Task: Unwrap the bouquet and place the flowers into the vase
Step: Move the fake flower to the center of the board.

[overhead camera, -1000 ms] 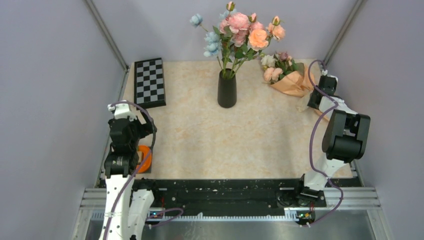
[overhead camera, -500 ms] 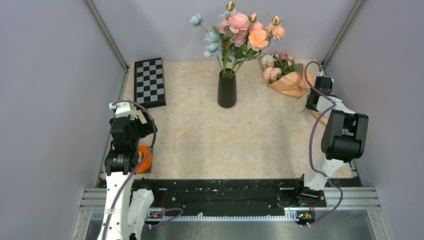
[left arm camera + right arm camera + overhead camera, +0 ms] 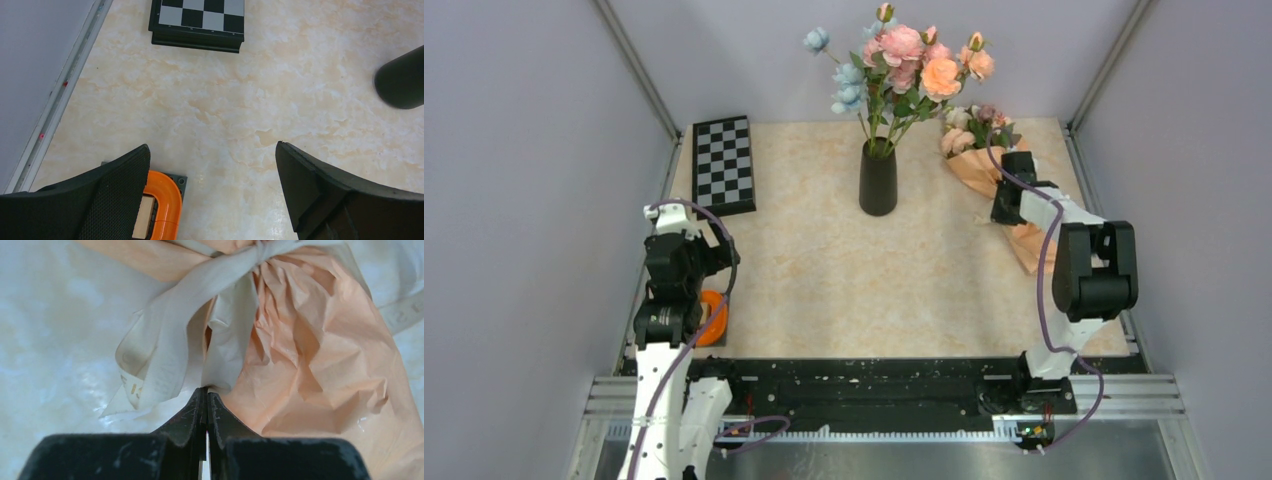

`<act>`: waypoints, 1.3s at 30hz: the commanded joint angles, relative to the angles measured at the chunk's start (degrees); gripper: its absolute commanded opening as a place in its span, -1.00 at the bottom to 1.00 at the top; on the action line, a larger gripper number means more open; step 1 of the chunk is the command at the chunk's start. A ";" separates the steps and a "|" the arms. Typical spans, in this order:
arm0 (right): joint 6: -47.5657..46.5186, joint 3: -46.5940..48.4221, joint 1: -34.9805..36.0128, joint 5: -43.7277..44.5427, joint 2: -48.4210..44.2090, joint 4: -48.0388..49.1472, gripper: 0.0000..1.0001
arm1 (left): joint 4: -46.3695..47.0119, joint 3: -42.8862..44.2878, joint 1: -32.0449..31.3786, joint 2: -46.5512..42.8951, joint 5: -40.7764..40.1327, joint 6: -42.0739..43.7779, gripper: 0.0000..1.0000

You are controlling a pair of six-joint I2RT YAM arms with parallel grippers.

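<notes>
The bouquet (image 3: 972, 165) lies at the back right, its peach paper cone (image 3: 320, 340) tied with a cream ribbon (image 3: 165, 355). Its flowers (image 3: 964, 125) point toward the back wall. My right gripper (image 3: 206, 390) is shut, with a loop of that ribbon pinched at its tips; in the top view my right gripper (image 3: 1004, 212) sits over the cone's middle. The black vase (image 3: 878, 180) stands mid-table and holds a taller pink, orange and pale-blue bunch; its base (image 3: 402, 80) shows in the left wrist view. My left gripper (image 3: 212, 150) hangs open over bare tabletop at the near left.
A folded chessboard (image 3: 723, 165) lies at the back left. An orange curved piece (image 3: 162, 200) on a grey plate sits under my left fingers. Metal rails run along both side walls.
The right gripper shut on the ribbon and moved left toward the vase. The bouquet swung with it, its tail now pointing to the near right. The left arm stayed still.
</notes>
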 commanded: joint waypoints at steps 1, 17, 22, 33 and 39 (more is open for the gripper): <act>5.24 4.21 4.77 -2.27 -3.06 -0.74 -1.00 | 1.82 0.30 -0.21 0.47 0.51 0.50 0.97; 5.57 6.34 8.93 -0.81 -6.50 -1.44 -0.10 | 1.84 0.13 -0.19 1.44 0.23 0.58 0.97; 1.64 4.64 4.75 -4.58 -10.39 -1.94 0.27 | 1.44 0.41 -0.20 1.74 -0.63 0.67 0.97; -3.31 5.65 -8.12 -12.72 -5.21 2.65 0.43 | 1.63 -0.03 -0.09 0.42 -4.57 0.95 0.97; -6.13 8.97 -10.53 -20.22 1.51 3.39 0.43 | 1.73 -0.27 -0.08 -0.07 -6.10 1.01 0.97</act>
